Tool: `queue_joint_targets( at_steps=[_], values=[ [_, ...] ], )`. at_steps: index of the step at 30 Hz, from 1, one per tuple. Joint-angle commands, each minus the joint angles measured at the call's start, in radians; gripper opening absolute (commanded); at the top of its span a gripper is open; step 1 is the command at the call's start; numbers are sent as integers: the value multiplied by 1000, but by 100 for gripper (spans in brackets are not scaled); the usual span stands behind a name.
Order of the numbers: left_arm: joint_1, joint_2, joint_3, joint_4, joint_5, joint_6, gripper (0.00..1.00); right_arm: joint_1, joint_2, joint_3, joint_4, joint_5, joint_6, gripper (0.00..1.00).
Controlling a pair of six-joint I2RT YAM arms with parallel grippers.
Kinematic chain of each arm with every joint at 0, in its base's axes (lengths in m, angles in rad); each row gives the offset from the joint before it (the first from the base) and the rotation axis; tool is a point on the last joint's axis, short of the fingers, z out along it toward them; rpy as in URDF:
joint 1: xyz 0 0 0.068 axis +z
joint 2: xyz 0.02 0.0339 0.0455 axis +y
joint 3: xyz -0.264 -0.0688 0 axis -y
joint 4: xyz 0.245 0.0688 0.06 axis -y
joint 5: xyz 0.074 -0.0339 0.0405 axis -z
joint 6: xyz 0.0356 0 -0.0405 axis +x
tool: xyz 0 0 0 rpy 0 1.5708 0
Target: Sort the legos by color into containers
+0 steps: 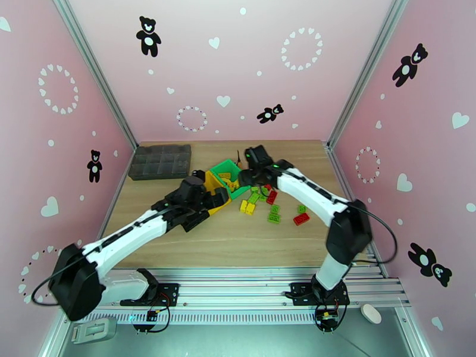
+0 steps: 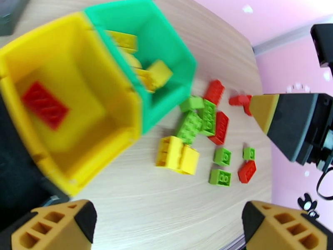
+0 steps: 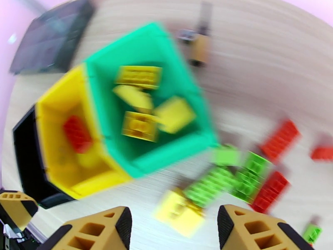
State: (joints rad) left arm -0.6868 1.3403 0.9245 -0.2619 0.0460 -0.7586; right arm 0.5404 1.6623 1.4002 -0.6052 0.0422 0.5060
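The left arm (image 1: 128,236) and right arm (image 1: 309,194) share one build: smooth white link shells set between bulky black joint housings. A thin black cable (image 1: 395,239) loops out from each elbow block. Each black base bracket (image 1: 310,291) carries small screws, with red and black wires just below it. A small green light (image 1: 275,165) glows by the right wrist. The left pincer (image 2: 166,223) and right pincer (image 3: 172,226) have mustard-tan wedge fingers (image 2: 50,228) with rectangular cut-outs and black inner pads.
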Motion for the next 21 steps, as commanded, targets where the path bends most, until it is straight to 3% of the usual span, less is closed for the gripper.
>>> queue_joint_targets(
  at_steps=[1,8,21],
  values=[
    [-46,69,70,22,-38,26,98,-65,-78,-99,20,32,21,59],
    [-121,202,155,52,-32,25,97,-196,-75,-255,63,9,13,59],
    [-129,230,142,61,-33,18,97,-238,124,-234,145,-34,20,57]
  ],
)
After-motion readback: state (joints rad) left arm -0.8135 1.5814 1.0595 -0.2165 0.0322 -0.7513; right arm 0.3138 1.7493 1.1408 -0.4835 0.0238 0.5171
